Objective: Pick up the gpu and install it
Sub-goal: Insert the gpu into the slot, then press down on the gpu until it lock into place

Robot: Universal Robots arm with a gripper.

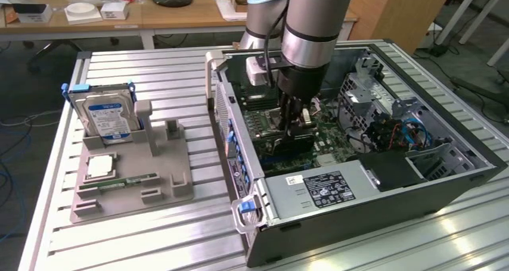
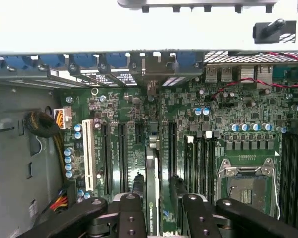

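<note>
Worktop (image 1: 159, 247) of ribbed aluminium slats carries everything I work with, and behind it stand wooden desks (image 1: 119, 18) with small white boxes and a black lamp base. On the exterior view's right half lies the open computer case (image 1: 445, 181), its side panel off and its interior facing up. My arm (image 1: 314, 27) comes down from the far side into the middle of that case. A grey power supply (image 1: 326, 190) with a black label fills the near corner, and a drive cage with blue and red cables sits to the exterior view's right, so the open room around me is the stretch of green motherboard (image 2: 238, 124) between them.

My jaws (image 2: 161, 210) are partly apart around the gpu (image 2: 152, 188), which stands on edge between my black fingers (image 2: 131, 213), its thin green board running away from me toward the rear wall of the case. The card sits over the row of long black expansion slots (image 2: 121, 148), beside a white slot (image 2: 88, 153); I cannot tell whether its lower edge is seated in a slot or just above it. The empty processor socket (image 2: 248, 186) with its metal frame is near, on the other side.

On the exterior view's left, well apart from the case, a grey holder tray (image 1: 131, 176) bears a hard drive (image 1: 107, 116) with a blue label standing upright, a square chip (image 1: 102, 165) and a narrow green memory stick (image 1: 119, 181) lying flat.
</note>
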